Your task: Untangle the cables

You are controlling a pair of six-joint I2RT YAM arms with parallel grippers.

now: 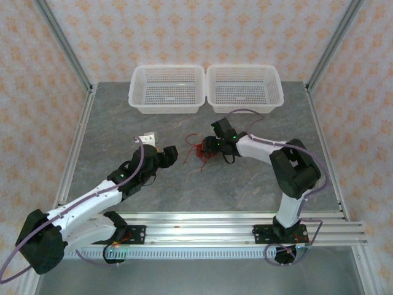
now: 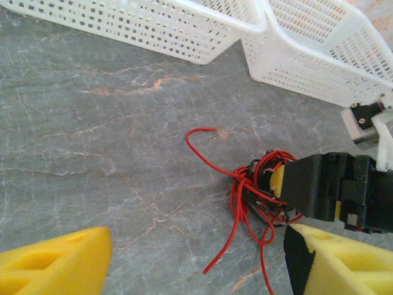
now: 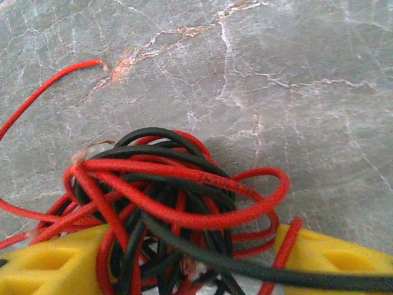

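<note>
Grey marble table (image 1: 245,184): right gripper (image 1: 206,147) low, jaws apart astride cables (image 3: 184,190); left gripper (image 2: 196,255) hovering beside, wide open, empty.

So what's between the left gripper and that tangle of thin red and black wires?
Bare grey marbled tabletop, in the top view, between the left gripper and the tangle; only loose red ends stray into it.

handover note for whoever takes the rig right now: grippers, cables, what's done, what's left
left gripper: open, holding nothing, just short of the cables.
right gripper: jaws apart, straddling the cables, no firm grip visible.
cables: red and black in one tangled clump on the table, several red ends trailing loose.
done: nothing separated yet.
left: grip the clump and pull the strands apart.
</note>
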